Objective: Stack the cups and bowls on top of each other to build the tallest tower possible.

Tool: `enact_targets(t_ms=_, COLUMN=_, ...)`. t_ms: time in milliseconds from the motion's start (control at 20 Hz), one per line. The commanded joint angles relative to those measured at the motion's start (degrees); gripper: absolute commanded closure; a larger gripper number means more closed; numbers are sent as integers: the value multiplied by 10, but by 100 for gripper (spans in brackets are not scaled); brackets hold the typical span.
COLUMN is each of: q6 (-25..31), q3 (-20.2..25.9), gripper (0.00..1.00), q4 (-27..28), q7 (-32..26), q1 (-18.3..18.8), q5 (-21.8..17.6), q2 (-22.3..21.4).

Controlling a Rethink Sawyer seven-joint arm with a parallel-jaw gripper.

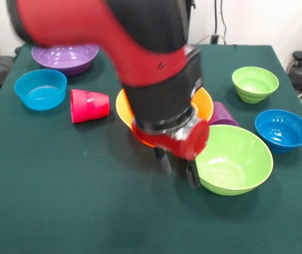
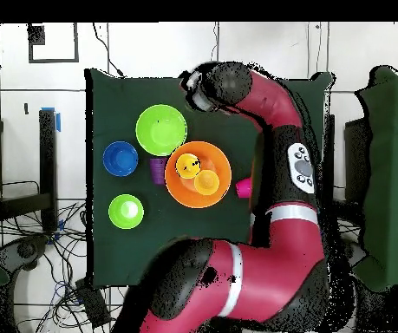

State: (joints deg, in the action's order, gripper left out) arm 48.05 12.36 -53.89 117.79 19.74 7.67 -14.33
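Fingers of the gripper are seen nearest the front camera, 2 dark prongs spread apart with nothing between them, hanging well above the green cloth of the table. Just beside them sits the large green bowl, upright and empty.

Behind the gripper lies the large orange bowl, mostly hidden by the arm in the front view. From overhead, 2 cups are shown inside it: a pale yellow cup and a yellow-orange cup, side by side. A purple cup lies on its side between the orange and large green bowls, touching or nearly touching both. A red-pink cup lies tipped over, just beside the orange bowl on its other flank.

Further back, 1 blue bowl and the small green bowl stand apart on one side, a second blue bowl on the other, and the large purple bowl farthest away.

Little of the tower is judged to be built: only 2 cups are placed in the base bowl. 5 bowls and 2 cups are left to be stacked.
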Motion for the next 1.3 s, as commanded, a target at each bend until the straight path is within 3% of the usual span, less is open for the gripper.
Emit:
enact_targets(t_ms=50, q6=83, q3=184, gripper=0, q4=41, q7=-409, q1=28, q5=-64, q2=101)
enact_targets(t_ms=300, q6=111, q3=204, gripper=0, q4=66, q7=-461, q1=28, q5=-47, q2=117)
enact_targets(t_ms=1000, q6=124, q3=187, gripper=0, q4=8, q7=-411, q1=45, q5=-37, q2=50)
enact_targets(t_ms=1300, q6=128, q3=188, gripper=0, q4=13, q7=-402, q1=47, q5=-39, q2=49)
